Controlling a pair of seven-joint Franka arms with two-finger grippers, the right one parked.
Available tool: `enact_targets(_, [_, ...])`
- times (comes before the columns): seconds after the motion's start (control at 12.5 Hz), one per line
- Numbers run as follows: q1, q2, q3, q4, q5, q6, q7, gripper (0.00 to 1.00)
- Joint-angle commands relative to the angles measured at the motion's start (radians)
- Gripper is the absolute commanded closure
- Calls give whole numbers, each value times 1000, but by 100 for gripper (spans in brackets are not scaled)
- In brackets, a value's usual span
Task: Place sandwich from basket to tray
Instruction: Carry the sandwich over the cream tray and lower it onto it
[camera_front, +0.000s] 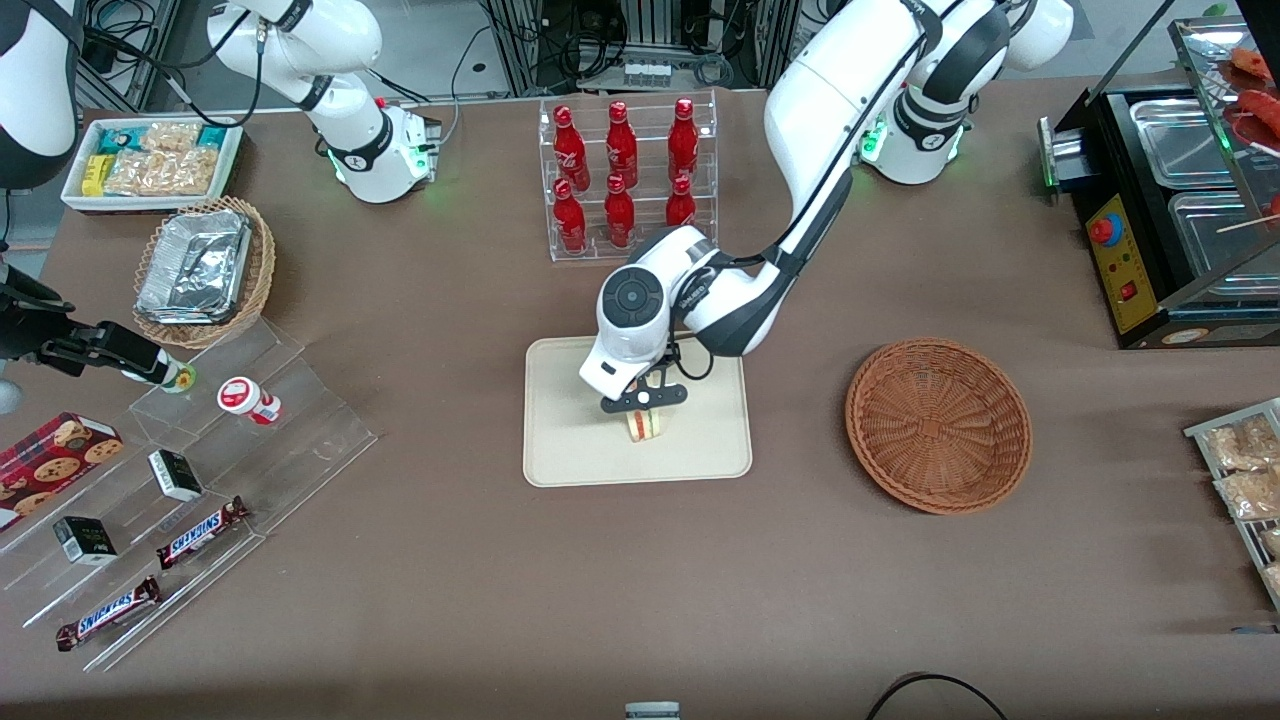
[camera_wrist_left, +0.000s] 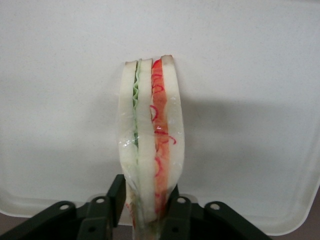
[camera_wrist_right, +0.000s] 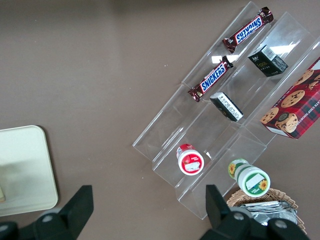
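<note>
The sandwich (camera_front: 646, 424) is a pale bread wedge with red and green filling, standing over the middle of the cream tray (camera_front: 570, 450). My left gripper (camera_front: 645, 403) is directly above it and shut on it. In the left wrist view the black fingers (camera_wrist_left: 116, 196) pinch the sandwich (camera_wrist_left: 150, 145) from both sides, with the tray (camera_wrist_left: 60, 100) filling the background. I cannot tell whether the sandwich touches the tray. The reddish-brown wicker basket (camera_front: 938, 424) is empty and lies beside the tray, toward the working arm's end of the table.
A clear rack of red bottles (camera_front: 625, 175) stands farther from the front camera than the tray. A clear stepped display (camera_front: 190, 470) with snack bars and small boxes, a tan basket with foil containers (camera_front: 205, 270) and a white snack box (camera_front: 150, 160) lie toward the parked arm's end. A black food warmer (camera_front: 1170, 200) stands at the working arm's end.
</note>
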Motion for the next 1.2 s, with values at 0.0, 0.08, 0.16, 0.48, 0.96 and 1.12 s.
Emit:
enact_targets(0.0, [-22,7,18,30,20,-4,-32,0])
enact_targets(0.08, [-22,-2,18,30,21,-8,-39,0])
enact_targets(0.16, [-20,-25,18,30,20,-17,-45,0])
enact_targets(0.48, [-8,-111,21,41,20,-99,-31,0])
enact_targets(0.96, [76,-226,31,29,21,-241,94,0])
enact_targets(1.12, [128,-257,31,27,28,-318,139,0])
